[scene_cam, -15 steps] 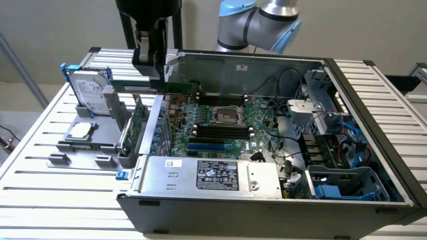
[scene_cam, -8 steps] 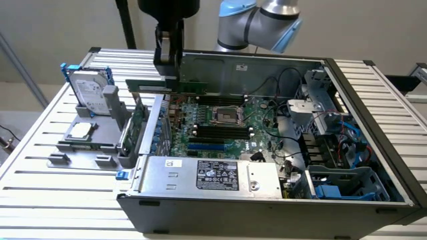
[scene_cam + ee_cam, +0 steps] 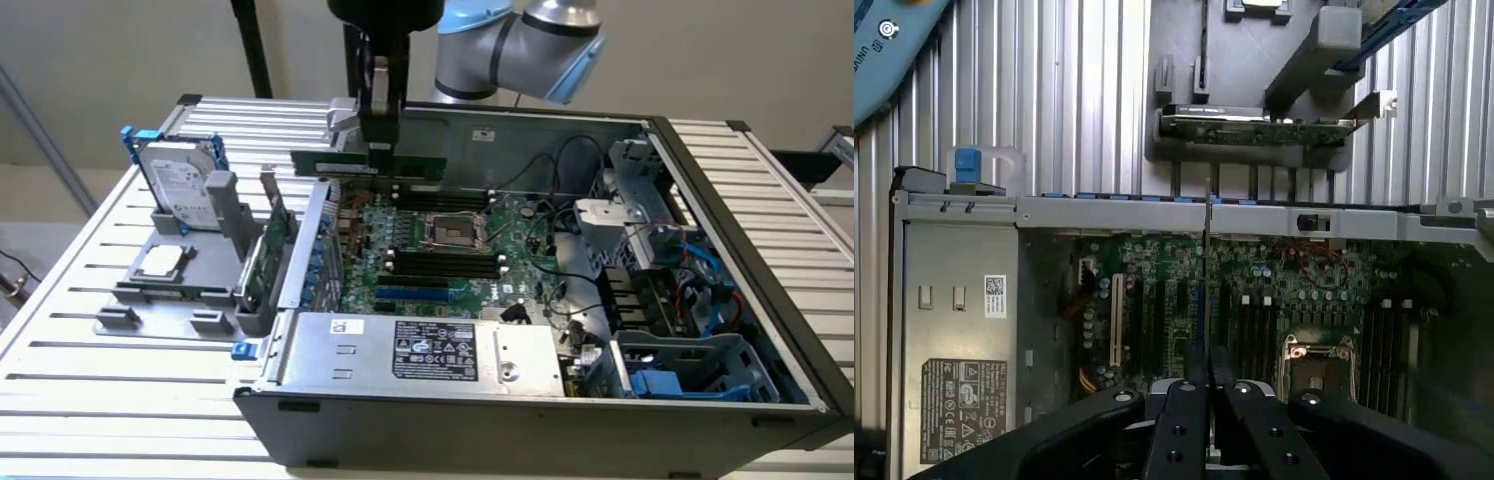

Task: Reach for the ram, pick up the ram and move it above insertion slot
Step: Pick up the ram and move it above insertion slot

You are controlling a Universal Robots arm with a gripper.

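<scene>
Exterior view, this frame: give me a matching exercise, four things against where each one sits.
Things:
1. ram
2. hard drive
3. expansion card
4. power supply

Places:
A. upright in the grey holder beside the case
B. held in the hand above the open case
C. inside the case, at its near edge
D. standing at the holder's far end

Pairs: 1-B, 2-D, 3-A, 4-C
</scene>
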